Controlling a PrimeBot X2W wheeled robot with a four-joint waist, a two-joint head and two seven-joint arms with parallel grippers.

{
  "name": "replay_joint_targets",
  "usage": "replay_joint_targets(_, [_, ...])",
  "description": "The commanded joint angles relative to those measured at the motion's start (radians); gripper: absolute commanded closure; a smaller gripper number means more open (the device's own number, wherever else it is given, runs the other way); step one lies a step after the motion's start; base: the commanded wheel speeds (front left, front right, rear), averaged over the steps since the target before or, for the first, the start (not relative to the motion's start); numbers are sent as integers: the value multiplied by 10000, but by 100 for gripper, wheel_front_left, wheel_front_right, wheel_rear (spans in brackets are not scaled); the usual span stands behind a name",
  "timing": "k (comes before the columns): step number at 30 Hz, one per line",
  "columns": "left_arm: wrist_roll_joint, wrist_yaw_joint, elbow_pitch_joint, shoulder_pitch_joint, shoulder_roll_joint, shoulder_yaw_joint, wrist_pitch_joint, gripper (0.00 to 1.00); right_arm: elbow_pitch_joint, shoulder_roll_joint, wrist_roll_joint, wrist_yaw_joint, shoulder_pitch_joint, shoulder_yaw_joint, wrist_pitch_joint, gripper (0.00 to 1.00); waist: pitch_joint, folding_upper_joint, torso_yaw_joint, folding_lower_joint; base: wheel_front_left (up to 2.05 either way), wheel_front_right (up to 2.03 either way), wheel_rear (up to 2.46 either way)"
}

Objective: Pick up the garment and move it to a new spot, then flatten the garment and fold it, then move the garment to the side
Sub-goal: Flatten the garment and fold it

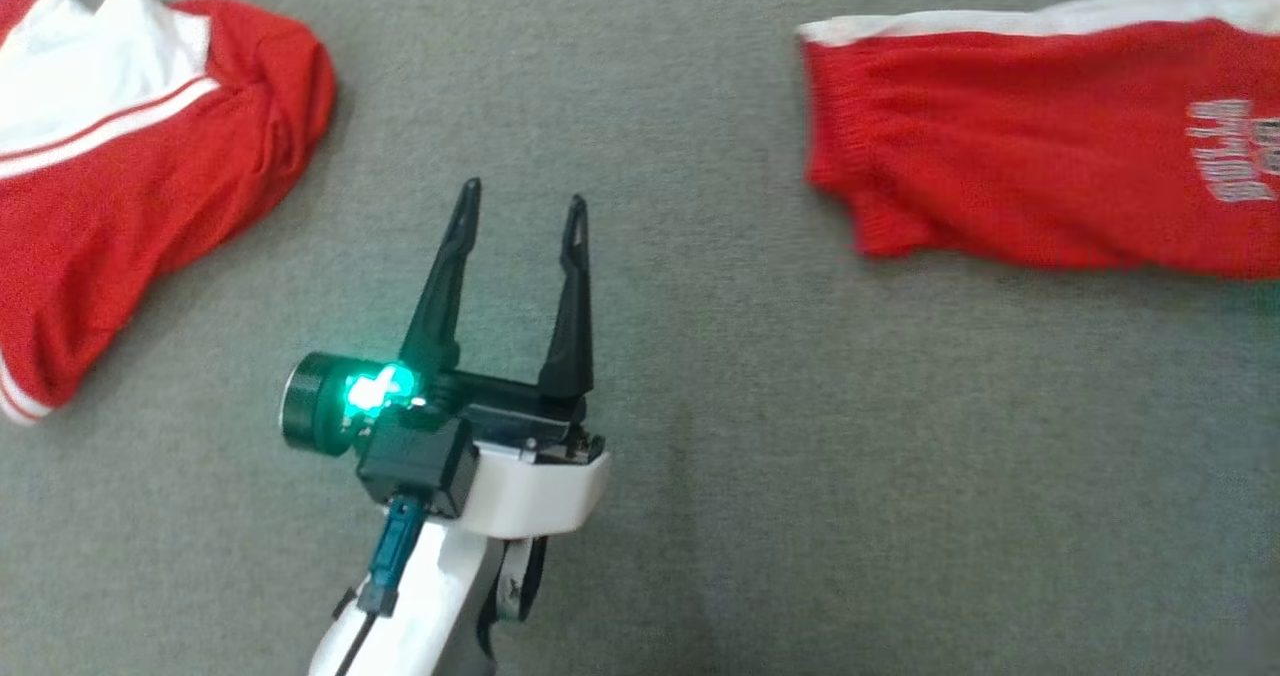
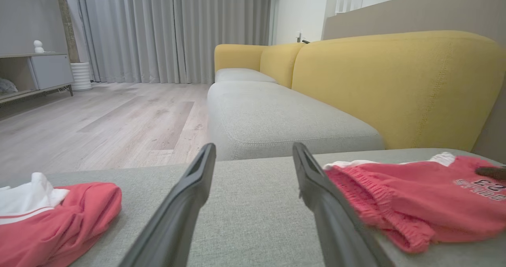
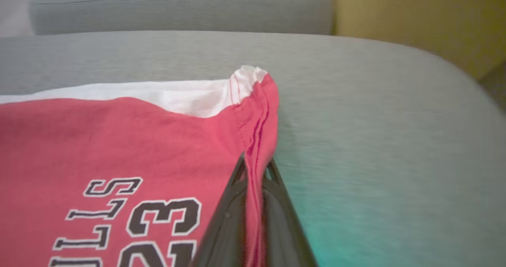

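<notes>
Plainly soft and light, the printed red garment (image 1: 1040,146) lies spread at the far right of the grey cushion (image 1: 720,436). The right gripper (image 3: 256,170) is clenched on its side hem (image 3: 259,113), a thin fold pinched between the fingers (image 3: 227,223); that stitched edge should hold where limp cloth would sag or slip. The left gripper (image 1: 523,196) hovers released over bare cushion, between this piece and a red-and-white garment (image 1: 140,206) at the left; the gathered edge (image 1: 830,136) nearest it looks the best second hold.
</notes>
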Motion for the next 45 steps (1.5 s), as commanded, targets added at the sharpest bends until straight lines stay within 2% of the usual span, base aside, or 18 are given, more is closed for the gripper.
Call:
replay_joint_targets(1, [136,-100,-311,213,-25,449,-46,0,158,-769,-217,-7,242,130,-246,100,-286,0,-332,1,0,0,0])
replay_joint_targets(5, [222,-262,-299,330,-58,713,-46,0,92,-991,-330,-7,-72,235,-431,100,-384,0,-671,1,0,0,0])
replay_joint_targets(13, [341,-611,25,420,-123,855,-47,0,-1192,-504,-548,-7,-823,544,-681,100,-646,0,-1079,1,0,0,0])
replay_joint_targets(19, [306,-769,244,638,-194,921,-47,0,-2757,415,-796,-7,-911,604,-486,100,-1030,0,-1136,1,0,0,0])
replay_joint_targets(23, [246,-866,288,718,-238,903,-47,0,-3505,1381,-1201,-7,-561,428,-318,100,-1150,0,-985,1,0,0,0])
replay_joint_targets(24, [224,-885,295,736,-247,904,-47,0,-3646,1692,-1297,-7,-410,382,-236,93,-1162,0,-938,1,0,0,0])
replay_joint_targets(25, [202,-908,320,745,-256,888,-47,0,-3761,1995,-1391,-7,-228,339,-134,75,-1169,0,-871,1,0,0,0])
replay_joint_targets(26, [180,-927,344,747,-264,870,-47,0,-3822,2286,-1491,-7,-35,275,-30,29,-1182,0,-811,1,0,0,0])
replay_joint_targets(27, [155,-947,367,748,-272,844,-47,0,-3864,2555,-1608,-7,161,197,33,0,-1204,0,-742,1,0,0,0])
replay_joint_targets(29, [93,-974,412,760,-286,784,-47,0,-4017,3004,-1821,-7,570,24,18,0,-1280,0,-593,1,0,0,0])
replay_joint_targets(32, [-7,-965,445,855,-297,766,-47,0,-4391,3265,-2142,-7,1144,-475,-291,0,-1503,0,-439,1,0,0,0])
replay_joint_targets(40, [-83,-844,189,1512,-305,1288,-47,0,-5853,2688,-2782,-7,3000,-2444,-1555,0,-2413,0,-584,1,0,0,0])
replay_joint_targets(45, [-46,-912,119,2086,-306,1631,-47,0,-5956,2382,-2792,-7,4632,-3763,-1965,0,-2936,0,-748,1,0,0,0])
